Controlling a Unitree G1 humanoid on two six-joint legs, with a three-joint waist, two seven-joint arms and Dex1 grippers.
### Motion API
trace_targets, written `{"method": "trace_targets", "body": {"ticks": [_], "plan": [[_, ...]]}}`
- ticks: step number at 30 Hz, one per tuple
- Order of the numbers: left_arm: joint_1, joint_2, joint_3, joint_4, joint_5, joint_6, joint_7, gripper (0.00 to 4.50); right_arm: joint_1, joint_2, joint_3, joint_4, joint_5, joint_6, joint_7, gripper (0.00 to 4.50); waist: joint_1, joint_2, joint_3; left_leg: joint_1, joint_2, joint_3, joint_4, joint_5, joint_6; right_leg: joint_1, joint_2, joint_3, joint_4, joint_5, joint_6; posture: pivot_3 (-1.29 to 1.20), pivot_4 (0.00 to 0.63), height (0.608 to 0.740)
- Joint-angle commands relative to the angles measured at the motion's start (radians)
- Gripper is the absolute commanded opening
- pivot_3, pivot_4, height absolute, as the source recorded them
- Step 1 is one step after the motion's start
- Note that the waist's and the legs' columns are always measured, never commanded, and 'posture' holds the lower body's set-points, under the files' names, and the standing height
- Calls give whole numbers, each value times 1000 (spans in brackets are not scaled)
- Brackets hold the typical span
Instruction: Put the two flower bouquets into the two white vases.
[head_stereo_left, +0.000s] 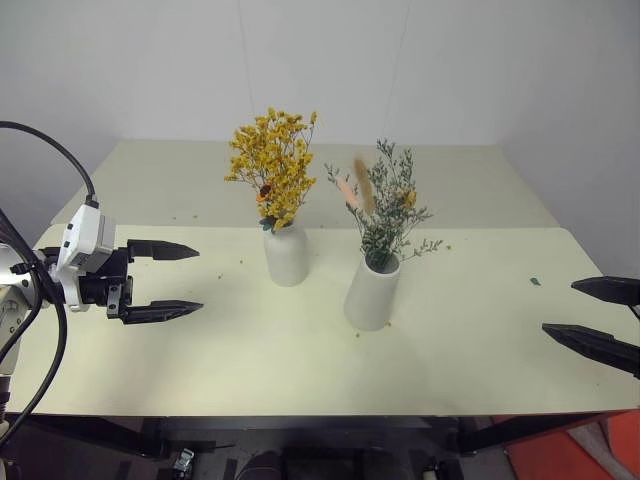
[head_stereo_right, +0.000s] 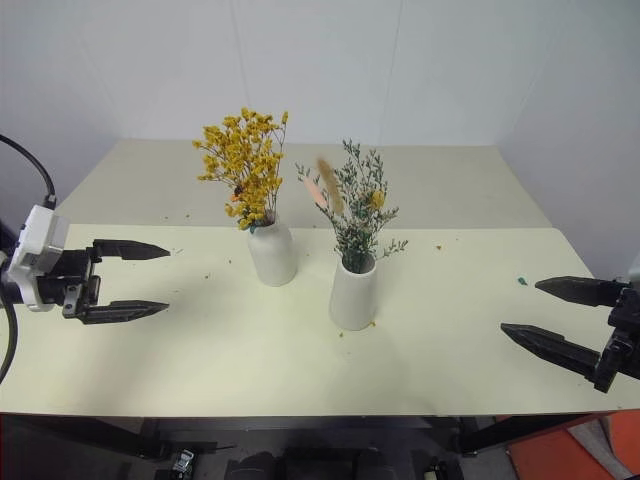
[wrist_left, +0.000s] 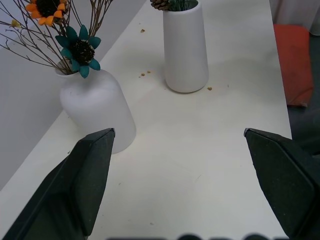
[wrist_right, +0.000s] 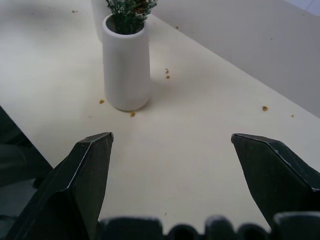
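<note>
The yellow-orange bouquet (head_stereo_left: 272, 170) stands upright in the bottle-shaped white vase (head_stereo_left: 286, 253) near the table's middle. Just right of it and slightly nearer, the grey-green bouquet (head_stereo_left: 385, 205) with pink and brown bits stands in the tapered white vase (head_stereo_left: 372, 291). My left gripper (head_stereo_left: 178, 280) hovers open over the table's left side, well clear of the vases, nothing between its fingers. At the right edge my right gripper (head_stereo_right: 545, 312) is open and empty too. The left wrist view has both vases (wrist_left: 96, 106) (wrist_left: 185, 46) ahead; the right wrist view has the tapered vase (wrist_right: 126, 63).
The cream table (head_stereo_left: 250, 350) carries small crumbs of dried petals around the vases and a tiny green scrap (head_stereo_left: 535, 282) at the right. A second table surface (head_stereo_left: 470, 175) runs behind, up to a white wall. Something red (head_stereo_left: 585, 450) sits on the floor at the lower right.
</note>
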Motion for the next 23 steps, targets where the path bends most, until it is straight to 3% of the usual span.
{"method": "trace_targets", "body": {"ticks": [1,15,23], "plan": [[-18,4,11,-2,-3,-23,-4,4500,-2,8,-24,-19,2,-7,-8,4447,0,0,0,0,0,0,0,0,0,0,0,0,0,0,0,0,150,740],[-34,-48,0,40,23,-102,14,4500,45,10,-42,-10,-8,-26,86,4447,1,0,0,0,0,0,0,0,0,0,0,0,0,0,1,0,150,740],[-50,-68,-13,55,37,-133,21,4500,70,34,-30,-44,-60,-47,55,4447,1,0,0,0,0,0,0,0,0,0,0,0,-1,1,1,0,150,740]]}}
